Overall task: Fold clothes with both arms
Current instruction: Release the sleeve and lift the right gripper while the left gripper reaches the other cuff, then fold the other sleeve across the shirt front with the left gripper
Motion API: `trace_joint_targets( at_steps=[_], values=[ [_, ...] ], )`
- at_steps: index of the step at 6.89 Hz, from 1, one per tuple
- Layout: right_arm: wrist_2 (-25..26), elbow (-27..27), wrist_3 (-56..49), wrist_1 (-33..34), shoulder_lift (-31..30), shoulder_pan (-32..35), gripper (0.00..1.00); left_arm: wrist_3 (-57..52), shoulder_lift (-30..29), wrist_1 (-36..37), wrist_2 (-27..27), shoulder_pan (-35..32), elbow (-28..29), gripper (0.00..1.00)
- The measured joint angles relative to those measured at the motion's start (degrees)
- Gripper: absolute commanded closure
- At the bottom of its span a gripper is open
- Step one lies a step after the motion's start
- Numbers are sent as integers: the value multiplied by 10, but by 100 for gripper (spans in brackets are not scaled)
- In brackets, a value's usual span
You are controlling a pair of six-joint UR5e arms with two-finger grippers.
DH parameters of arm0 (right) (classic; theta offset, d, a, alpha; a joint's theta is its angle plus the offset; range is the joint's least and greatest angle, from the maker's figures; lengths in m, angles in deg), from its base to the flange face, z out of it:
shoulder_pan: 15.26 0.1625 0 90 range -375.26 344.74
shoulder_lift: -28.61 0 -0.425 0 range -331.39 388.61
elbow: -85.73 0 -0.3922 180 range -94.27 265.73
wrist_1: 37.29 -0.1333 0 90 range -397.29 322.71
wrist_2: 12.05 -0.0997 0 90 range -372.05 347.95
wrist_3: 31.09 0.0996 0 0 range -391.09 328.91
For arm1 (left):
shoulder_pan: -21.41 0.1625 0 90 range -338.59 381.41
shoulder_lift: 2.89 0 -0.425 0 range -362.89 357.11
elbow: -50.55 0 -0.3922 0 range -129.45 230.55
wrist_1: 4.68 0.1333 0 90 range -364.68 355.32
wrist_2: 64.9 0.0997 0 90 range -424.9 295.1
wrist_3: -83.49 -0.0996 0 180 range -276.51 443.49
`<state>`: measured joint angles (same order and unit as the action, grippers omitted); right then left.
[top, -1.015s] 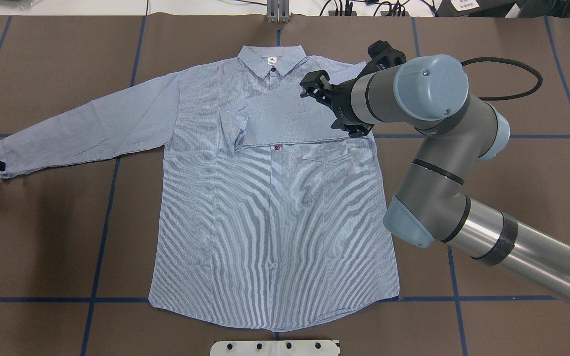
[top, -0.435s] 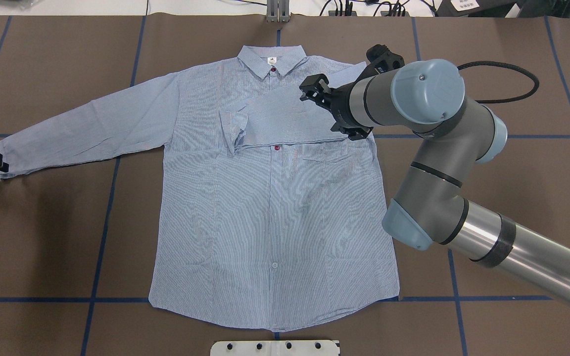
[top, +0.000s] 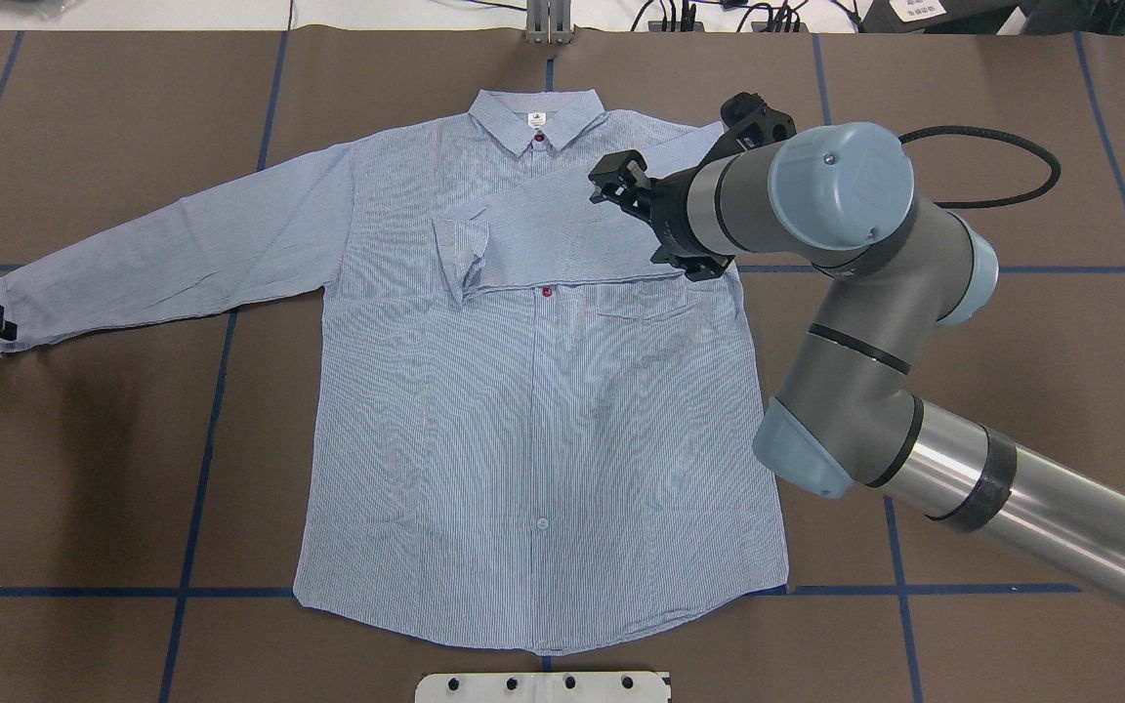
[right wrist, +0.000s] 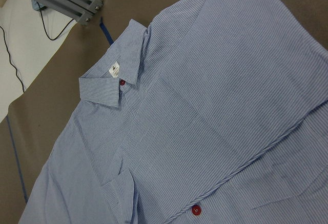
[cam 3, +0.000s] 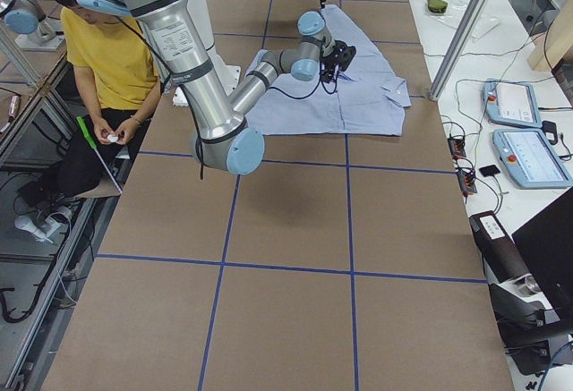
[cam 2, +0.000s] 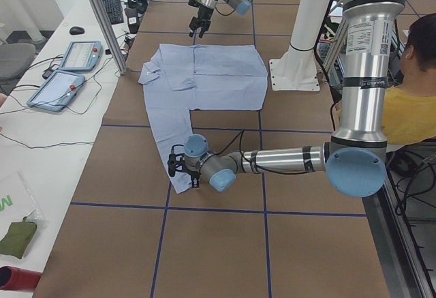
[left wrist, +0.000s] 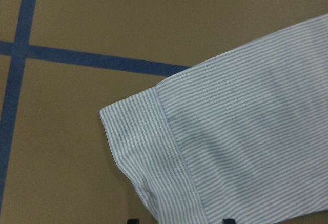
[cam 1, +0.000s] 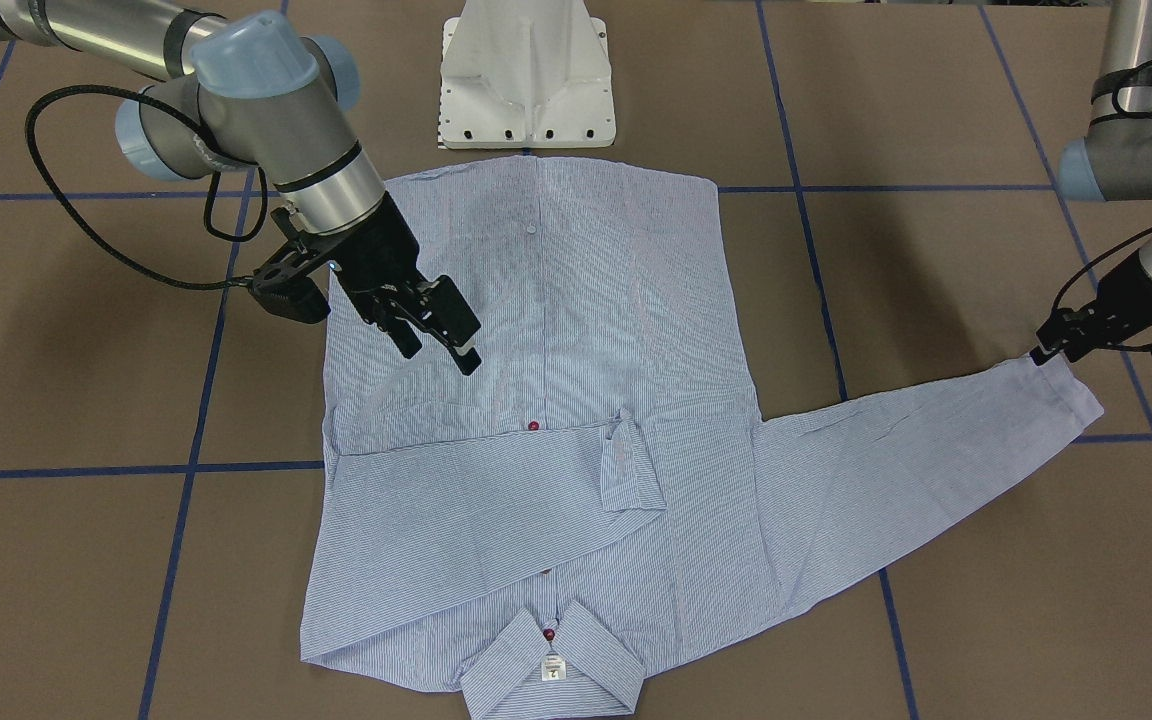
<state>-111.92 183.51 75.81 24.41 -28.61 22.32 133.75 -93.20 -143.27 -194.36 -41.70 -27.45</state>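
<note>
One striped shirt, spread face up on the brown table across blue tape lines. Collar at the far edge in the overhead view, hem toward the white base. Sleeve on the robot's right folded in over the chest, with its cuff rumpled and partly turned up left of the button line. Lower edge of that fold running just above a red button and the chest pocket. Other sleeve stretched out flat toward the robot's left, a little creased, ending in a cuff that lies on the table near a crossing of tape lines. Right gripper: hangs above the folded sleeve near the shoulder, jaws apart, nothing between them, with a shadow cast on the cloth below in the front-facing view. Left gripper: sits low at the end of the outstretched sleeve, right by the cuff's corner. Shows in its wrist view only as two dark tips at the bottom edge, well apart, with the cuff's end lying between them. Looks spread rather than pinched on the fabric; contact with the cloth too close to tell.
</note>
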Motion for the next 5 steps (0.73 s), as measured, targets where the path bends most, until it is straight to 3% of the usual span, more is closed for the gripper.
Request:
trace_joint_targets(
  at_steps=[3,5],
  values=[
    [0,0,0,0,-3,-1,2,13,-5,-2,1,0,-5,100],
    [-1,3,-1,0,-3,3,1,28,-9,4,8,-1,-79,100]
  ],
)
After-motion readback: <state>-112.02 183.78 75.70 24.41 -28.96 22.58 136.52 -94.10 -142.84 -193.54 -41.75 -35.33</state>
